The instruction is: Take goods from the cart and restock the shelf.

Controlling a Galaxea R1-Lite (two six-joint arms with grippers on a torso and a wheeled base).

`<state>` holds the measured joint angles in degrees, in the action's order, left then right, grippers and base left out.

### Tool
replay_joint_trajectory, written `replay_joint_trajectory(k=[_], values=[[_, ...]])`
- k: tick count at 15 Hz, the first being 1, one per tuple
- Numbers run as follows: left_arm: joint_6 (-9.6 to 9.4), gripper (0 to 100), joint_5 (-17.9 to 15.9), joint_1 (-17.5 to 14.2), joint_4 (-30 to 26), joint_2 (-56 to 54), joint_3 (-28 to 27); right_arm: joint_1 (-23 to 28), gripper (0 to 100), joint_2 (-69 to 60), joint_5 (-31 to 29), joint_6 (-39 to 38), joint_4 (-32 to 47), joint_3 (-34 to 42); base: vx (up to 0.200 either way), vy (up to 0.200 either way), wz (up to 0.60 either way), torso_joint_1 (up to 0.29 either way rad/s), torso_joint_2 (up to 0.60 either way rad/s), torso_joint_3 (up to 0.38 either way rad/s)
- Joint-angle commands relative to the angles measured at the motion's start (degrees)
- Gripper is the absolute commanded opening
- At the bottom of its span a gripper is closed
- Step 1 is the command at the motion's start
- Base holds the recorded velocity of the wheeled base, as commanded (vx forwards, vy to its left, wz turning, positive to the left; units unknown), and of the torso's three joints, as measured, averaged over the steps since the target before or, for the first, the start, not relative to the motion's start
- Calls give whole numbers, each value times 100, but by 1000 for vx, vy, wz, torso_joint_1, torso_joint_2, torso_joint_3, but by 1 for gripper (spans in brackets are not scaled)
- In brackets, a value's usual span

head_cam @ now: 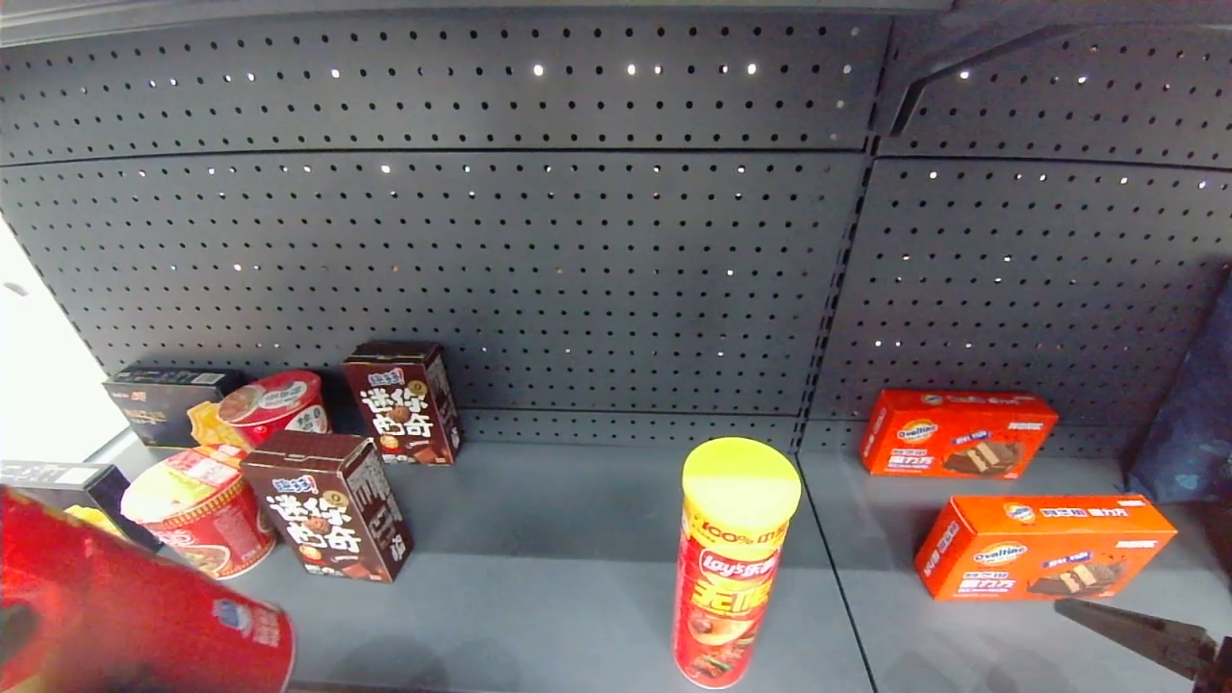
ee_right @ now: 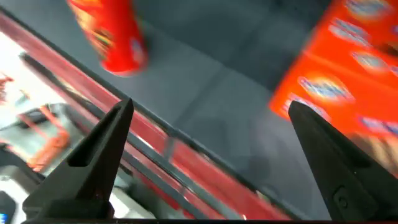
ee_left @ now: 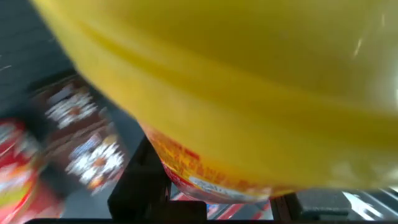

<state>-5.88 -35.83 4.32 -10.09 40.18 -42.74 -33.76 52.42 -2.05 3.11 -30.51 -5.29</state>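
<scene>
The shelf (head_cam: 577, 587) lies ahead of both tools. An orange box (head_cam: 1044, 544) sits just beyond the right tool (ee_right: 210, 106), which is released, fingers spread wide. The left tool (ee_left: 224, 198) grasps a tilted red can (head_cam: 144, 616). A standing can (head_cam: 736, 563) rises between the tools.

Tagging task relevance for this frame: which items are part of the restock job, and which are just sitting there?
Job:
red chip tube, carried at left
shelf deck
right gripper, fingers open, empty

Just sitting:
upright yellow-lidded tube
two brown boxes
two orange boxes
two noodle cups
black boxes
</scene>
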Motion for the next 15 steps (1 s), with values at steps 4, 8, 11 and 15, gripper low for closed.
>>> replay_joint_trajectory(k=[4,8,11,15], values=[[-1,0,-390,852,1396,1923,442,1,100,-1621,-569,-3,1250,-69,0,0,0,0,0,0],[-10,0,-390,1282,2257,3154,319,493,100,-2482,-709,6,1610,195,0,0,0,0,0,0],[-28,0,-381,1502,2714,3971,134,625,100,-3159,-700,6,2313,195,0,0,0,0,0,0],[-388,0,-390,1660,2969,5149,-507,651,100,-3704,-709,6,3034,178,0,0,0,0,0,0]])
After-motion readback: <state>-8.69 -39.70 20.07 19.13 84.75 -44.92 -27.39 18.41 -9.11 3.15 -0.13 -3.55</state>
